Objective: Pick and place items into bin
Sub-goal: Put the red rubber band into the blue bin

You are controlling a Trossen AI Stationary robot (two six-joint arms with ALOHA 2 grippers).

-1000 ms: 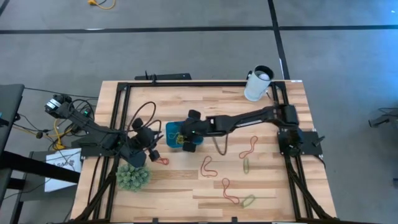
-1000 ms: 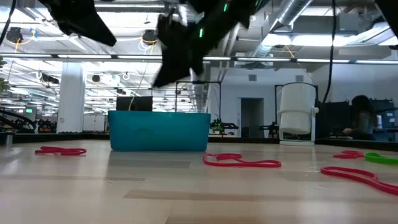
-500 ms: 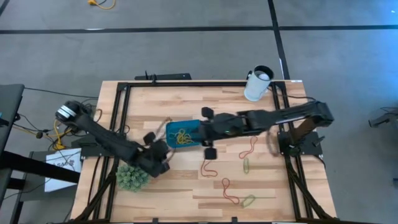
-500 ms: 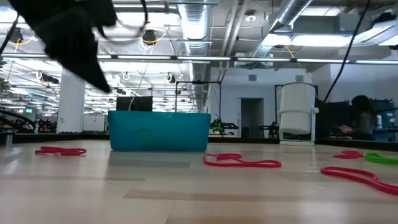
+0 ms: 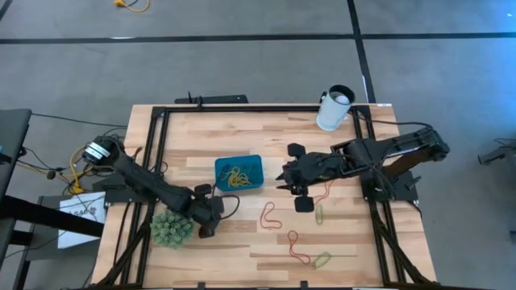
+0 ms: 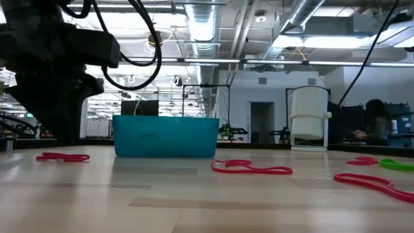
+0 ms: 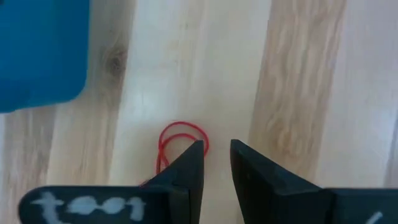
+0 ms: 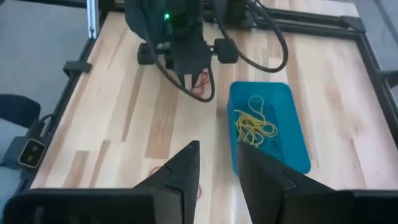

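The left gripper (image 7: 216,163) is being held low over the counter (image 5: 242,250) just beside a red loop (image 7: 177,140) — its fingers are standing slightly parted, nothing gripped (the loop is lying beside one fingertip). The right gripper (image 8: 217,163) is being held above the counter, fingers parted and empty, near the teal bin (image 5: 239,173), where yellow loops (image 8: 254,126) are lying — other loops are lying scattered on the counter.

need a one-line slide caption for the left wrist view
Left gripper poised with fingers slightly apart over a red loop on the wooden table, beside the teal bin.
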